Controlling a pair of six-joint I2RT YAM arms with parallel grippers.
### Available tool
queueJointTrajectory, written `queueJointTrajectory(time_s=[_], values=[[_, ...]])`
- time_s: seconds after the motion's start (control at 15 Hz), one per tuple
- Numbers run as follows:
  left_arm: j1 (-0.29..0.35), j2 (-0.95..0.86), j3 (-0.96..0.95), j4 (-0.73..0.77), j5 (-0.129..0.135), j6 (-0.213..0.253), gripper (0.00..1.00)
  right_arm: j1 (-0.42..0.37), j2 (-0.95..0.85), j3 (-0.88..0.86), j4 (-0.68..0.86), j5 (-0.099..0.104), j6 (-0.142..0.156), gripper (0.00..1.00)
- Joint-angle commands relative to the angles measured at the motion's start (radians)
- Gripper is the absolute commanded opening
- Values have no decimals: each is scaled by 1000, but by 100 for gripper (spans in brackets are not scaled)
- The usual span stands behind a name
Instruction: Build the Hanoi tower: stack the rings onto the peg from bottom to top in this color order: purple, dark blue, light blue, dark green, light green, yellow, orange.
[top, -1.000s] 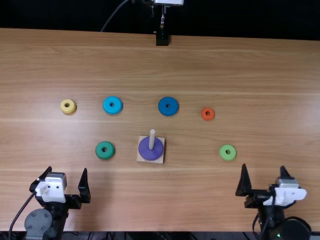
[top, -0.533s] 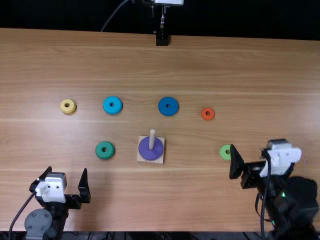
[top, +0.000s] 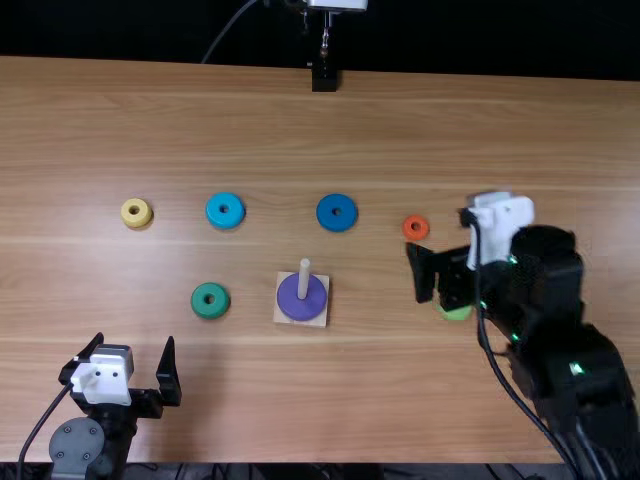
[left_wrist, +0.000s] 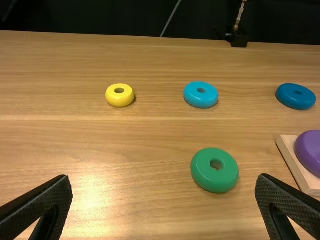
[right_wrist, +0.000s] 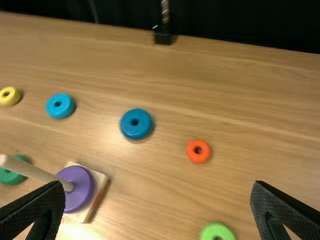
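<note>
Peg (top: 304, 277) upright, long axis vertical, through purple ring (top: 302, 309); left gripper (top: 134, 341), right gripper (top: 439, 230): jaws spread, empty.

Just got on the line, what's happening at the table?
Neither pincer holds a ring. The right arm's pincer is open above the table, near the orange ring and light green ring. The left arm's pincer is open at the near side. Only the purple ring is on the peg; dark blue, light blue, dark green and yellow also lie loose.
</note>
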Motion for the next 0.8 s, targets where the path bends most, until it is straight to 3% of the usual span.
queueJointTrajectory(time_s=[0.0, 0.07, 0.13, 0.27, 0.33, 0.4, 0.73], values=[[-7, -12, -105, -77, 3, 6, 100, 55, 80, 81, 4, -19, 11, 100], [-7, -12, -105, -77, 3, 6, 100, 86, 154, 139, 4, -19, 20, 100], [-7, -12, -105, -77, 3, 6, 100, 110, 246, 207, 4, -19, 60, 100], [-7, -12, -105, -77, 3, 6, 100, 124, 392, 337, -11, -19, 173, 100], [-7, -12, -105, -77, 3, 6, 100, 140, 456, 382, -20, -19, 206, 100], [-7, -12, -105, -77, 3, 6, 100, 156, 516, 419, -23, -19, 221, 100], [-7, -12, -105, -77, 3, 6, 100, 164, 803, 541, -73, -17, 224, 100]])
